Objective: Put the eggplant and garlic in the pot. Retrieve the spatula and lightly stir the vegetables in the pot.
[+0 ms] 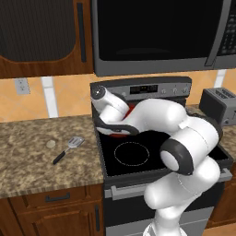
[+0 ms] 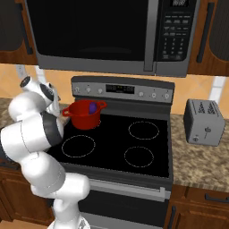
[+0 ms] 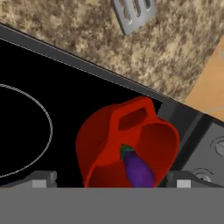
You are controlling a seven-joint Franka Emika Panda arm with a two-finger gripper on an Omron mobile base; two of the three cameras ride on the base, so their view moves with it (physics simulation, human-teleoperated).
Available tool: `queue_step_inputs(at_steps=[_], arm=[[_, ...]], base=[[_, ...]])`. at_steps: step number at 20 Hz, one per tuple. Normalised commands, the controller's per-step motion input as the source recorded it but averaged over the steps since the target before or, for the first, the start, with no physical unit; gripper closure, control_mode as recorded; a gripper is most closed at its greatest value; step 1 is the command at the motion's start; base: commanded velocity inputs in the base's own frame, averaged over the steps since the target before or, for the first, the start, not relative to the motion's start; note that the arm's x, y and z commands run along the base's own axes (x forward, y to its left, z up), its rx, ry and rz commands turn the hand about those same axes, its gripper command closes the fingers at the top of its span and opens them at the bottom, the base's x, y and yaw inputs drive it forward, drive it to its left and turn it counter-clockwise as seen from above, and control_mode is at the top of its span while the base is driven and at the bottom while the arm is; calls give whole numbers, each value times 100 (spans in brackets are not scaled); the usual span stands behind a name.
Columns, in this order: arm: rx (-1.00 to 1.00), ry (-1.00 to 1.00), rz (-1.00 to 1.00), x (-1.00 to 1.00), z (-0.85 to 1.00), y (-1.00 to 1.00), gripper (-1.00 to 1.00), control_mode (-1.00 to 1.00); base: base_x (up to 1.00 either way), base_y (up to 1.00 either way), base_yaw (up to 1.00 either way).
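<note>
The arm is blocking most of the pot (image 1: pixel 120 133) in the left base view, leaving just a red sliver showing under the forearm. In the hand view, the spatula (image 3: pixel 133 14) is running off the top edge, its handle out of sight, and the eggplant (image 3: pixel 138 169) is getting cut off low down inside the pot. From the right, the eggplant (image 2: pixel 92 107) is peeking over the rim, mostly hidden. The garlic (image 1: pixel 50 144) is showing as a pale speck on the counter, too small to make out.

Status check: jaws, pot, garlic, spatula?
Jaws open, empty, above squat red pot. Purple eggplant inside it. Pale garlic bulb and slotted metal spatula on counter. Nothing blocking.
</note>
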Motion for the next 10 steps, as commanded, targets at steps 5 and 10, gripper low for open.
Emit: queue_step_inputs(at_steps=[5,10], arm=[[5,0,0,-67,-19,8,-100,-100],[14,-3,0,-83,-12,5,-100,-100]], base=[[0,0,0],[0,0,0]])
